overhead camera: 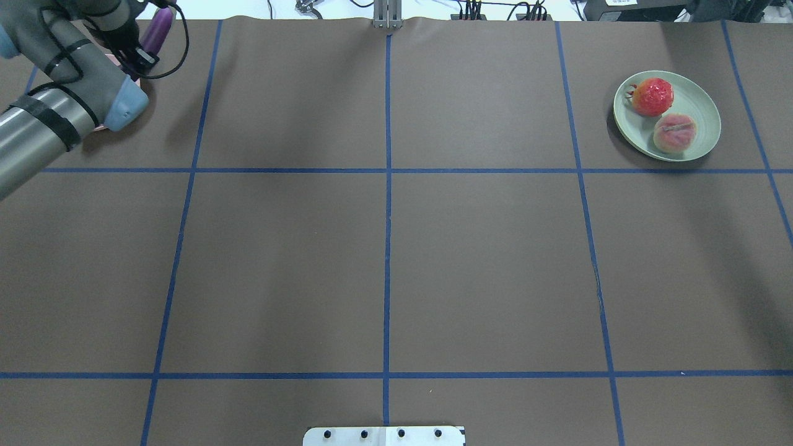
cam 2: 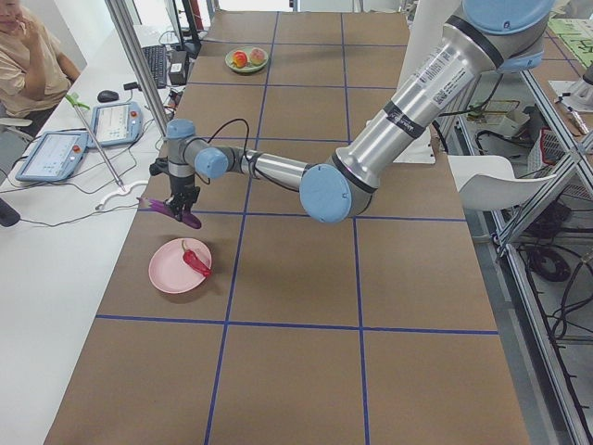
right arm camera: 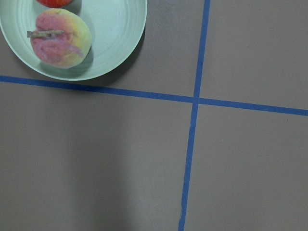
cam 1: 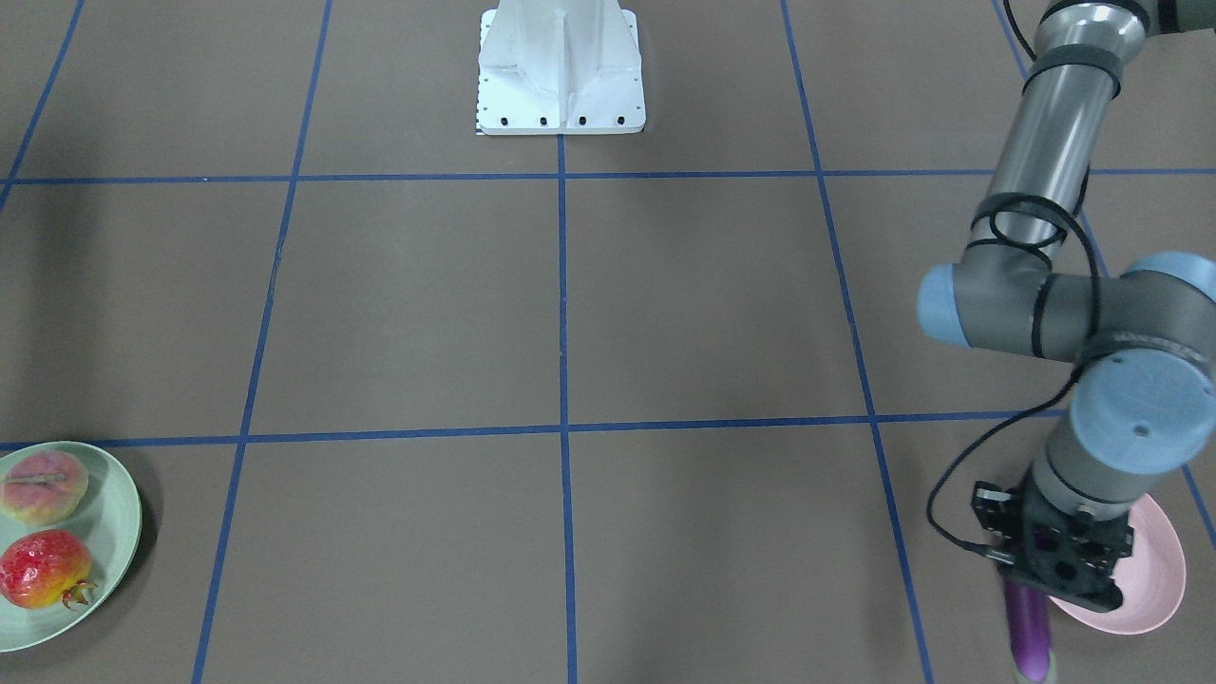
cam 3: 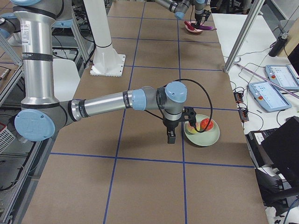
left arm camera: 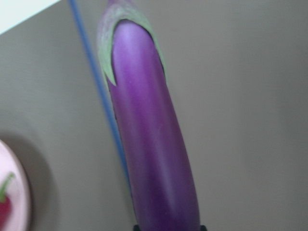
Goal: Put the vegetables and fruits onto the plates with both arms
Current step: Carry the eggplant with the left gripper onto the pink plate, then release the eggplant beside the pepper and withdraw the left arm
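Here, the left gripper (cam 1: 1040, 581) is closed on an eggplant (cam 1: 1029, 632), gripping it towards one end. The eggplant is long, slim and glossy purple. A pale green calyx caps the end that points away from the gripper. It is held roughly level, lifted off the table (cam 1: 665, 313).

Just beside the gripper lies a pink plate (cam 1: 1161, 570) with a dark-red chili (cam 2: 196, 262) on it. The eggplant hangs over bare table and a blue tape line (left arm camera: 96, 82), not over the plate.

In the front view the gripper's body hides its fingers and part of the plate, and the bottom edge cuts off the eggplant's tip. The left wrist view shows only a sliver of plate and chili.

Well apart from this gripper, a mint plate (cam 1: 119, 532) holds a peach (cam 1: 43, 486) and a pomegranate (cam 1: 43, 567). The right gripper (cam 3: 170, 136) is just beside that plate, but whether it is open or closed cannot be told.
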`<action>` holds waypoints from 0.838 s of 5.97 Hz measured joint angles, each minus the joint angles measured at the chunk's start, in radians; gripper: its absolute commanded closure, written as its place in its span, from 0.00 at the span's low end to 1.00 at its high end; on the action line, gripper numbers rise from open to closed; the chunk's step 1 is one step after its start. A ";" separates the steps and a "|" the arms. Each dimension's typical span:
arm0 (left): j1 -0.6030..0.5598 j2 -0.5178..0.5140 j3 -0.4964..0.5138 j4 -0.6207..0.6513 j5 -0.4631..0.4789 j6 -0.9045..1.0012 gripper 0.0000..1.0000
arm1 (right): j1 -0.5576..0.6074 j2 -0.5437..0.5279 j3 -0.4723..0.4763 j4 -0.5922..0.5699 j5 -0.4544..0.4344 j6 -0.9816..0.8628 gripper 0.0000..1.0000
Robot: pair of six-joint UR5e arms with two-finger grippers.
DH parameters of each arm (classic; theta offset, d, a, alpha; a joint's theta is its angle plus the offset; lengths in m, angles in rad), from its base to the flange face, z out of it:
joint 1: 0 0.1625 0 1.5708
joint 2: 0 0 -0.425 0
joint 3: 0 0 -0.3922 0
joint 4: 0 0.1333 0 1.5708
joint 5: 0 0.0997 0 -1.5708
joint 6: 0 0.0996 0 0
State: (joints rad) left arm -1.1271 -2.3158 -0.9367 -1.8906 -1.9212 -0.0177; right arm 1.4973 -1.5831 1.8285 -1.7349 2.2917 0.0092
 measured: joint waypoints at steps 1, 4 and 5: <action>-0.047 0.002 0.062 -0.031 0.002 0.127 1.00 | 0.000 0.000 0.000 0.000 0.000 0.001 0.00; -0.078 0.086 0.128 -0.156 0.040 0.228 0.01 | 0.000 0.001 0.001 0.000 0.003 0.002 0.00; -0.077 0.102 0.122 -0.174 0.042 0.212 0.01 | 0.000 0.001 0.001 0.000 0.006 0.002 0.00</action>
State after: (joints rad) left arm -1.2037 -2.2139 -0.8151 -2.0651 -1.8790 0.1943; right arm 1.4972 -1.5823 1.8299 -1.7345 2.2980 0.0107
